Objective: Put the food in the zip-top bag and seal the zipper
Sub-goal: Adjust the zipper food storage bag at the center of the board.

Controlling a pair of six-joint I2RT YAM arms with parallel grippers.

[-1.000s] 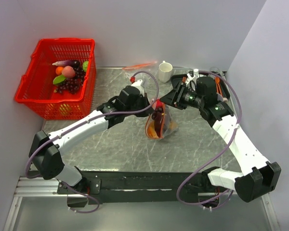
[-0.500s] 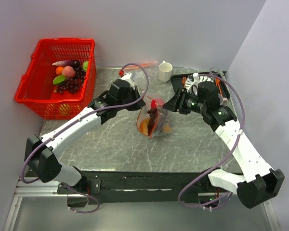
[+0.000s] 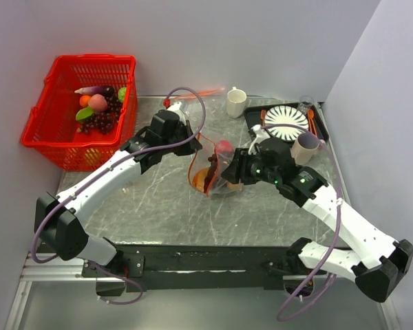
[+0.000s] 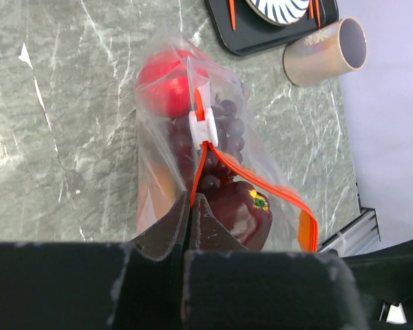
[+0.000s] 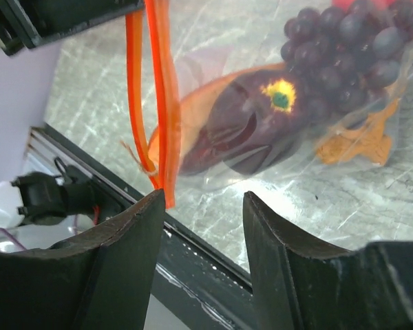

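Note:
The clear zip-top bag [image 3: 217, 177] lies mid-table, with a red round fruit [image 4: 166, 81], a dark purple grape bunch [image 4: 217, 141] and a dark red glossy piece [image 4: 246, 214] inside. An orange-brown piece [image 5: 358, 143] shows through the plastic in the right wrist view. My left gripper [image 4: 193, 201] is shut on the orange-red zipper [image 4: 201, 165], just below its white slider [image 4: 205, 128]. In the top view the left gripper [image 3: 195, 147] holds the bag's left end. My right gripper [image 5: 205, 199] is open and empty, with the zipper strip [image 5: 162, 103] hanging by its left finger. It sits against the bag's right side [image 3: 237, 168].
A red basket [image 3: 55, 141] at the back left holds a peach, an eggplant and grapes. A white cup [image 3: 236, 102] stands at the back. A black tray [image 3: 256, 118] with a striped plate, and a tan cup [image 3: 305, 147], are at the right. A second bag [image 3: 201, 92] lies at the back edge.
My left gripper has drawn the bag's zipper end to the left. My right arm has swung forward and down, from behind the bag to its right side. The bag has shifted left.

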